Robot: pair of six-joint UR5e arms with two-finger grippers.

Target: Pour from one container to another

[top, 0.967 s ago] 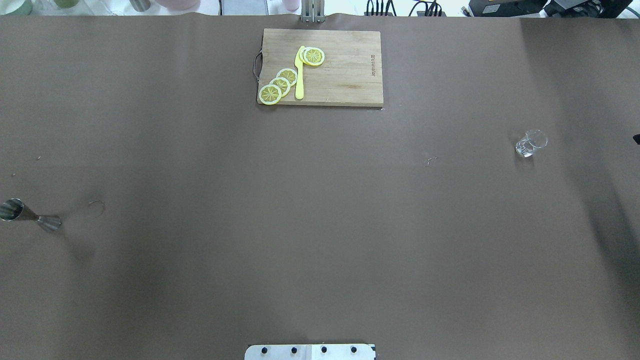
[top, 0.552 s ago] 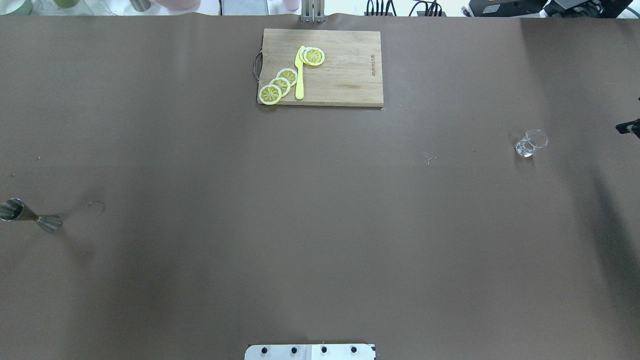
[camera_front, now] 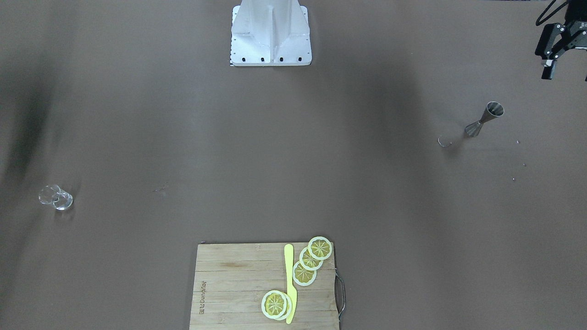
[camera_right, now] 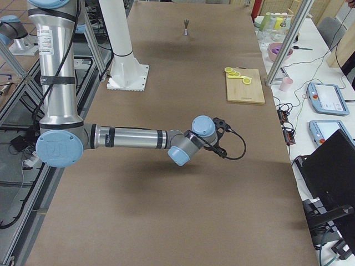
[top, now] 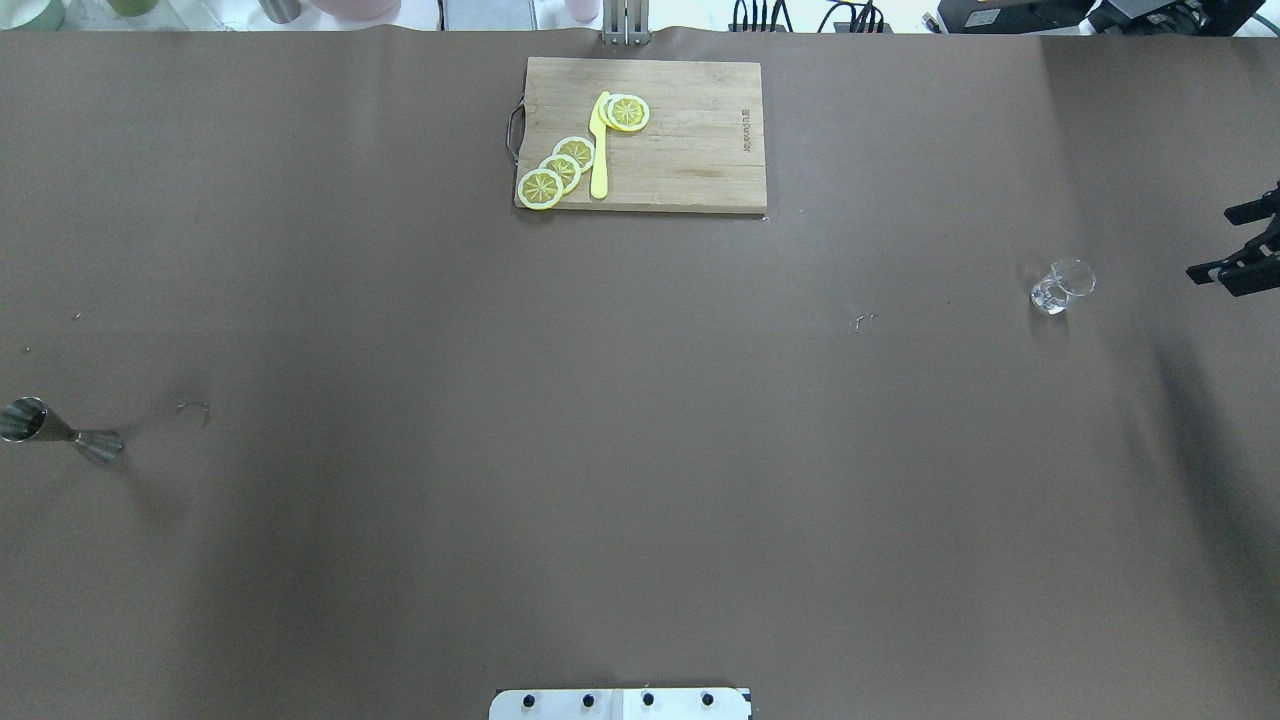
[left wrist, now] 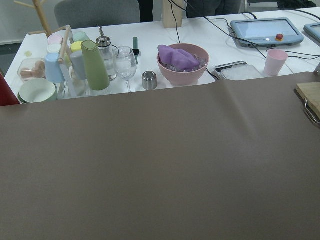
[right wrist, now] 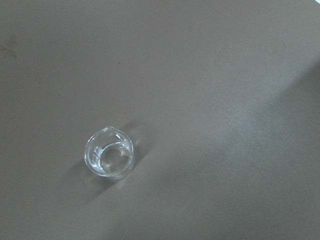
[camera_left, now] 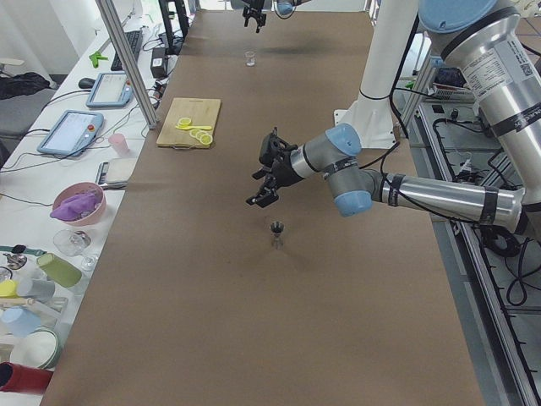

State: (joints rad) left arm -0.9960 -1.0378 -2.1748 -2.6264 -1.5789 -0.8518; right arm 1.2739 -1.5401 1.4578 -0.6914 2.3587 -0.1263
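Observation:
The metal jigger stands upright at the table's far left, also seen in the front view. My left gripper hovers open beyond it towards the table's end, above and apart from it. The clear glass cup sits on the right side of the table and shows below the right wrist camera. My right gripper is open at the right edge, a short way right of the glass, holding nothing.
A wooden cutting board with lemon slices and a yellow knife lies at the far middle. The robot base is at the near edge. A side table with cups and a pink bowl lies beyond the far edge.
My right gripper has come in from the right edge of the overhead view, moving left towards the glass. Jigger and glass have not moved.

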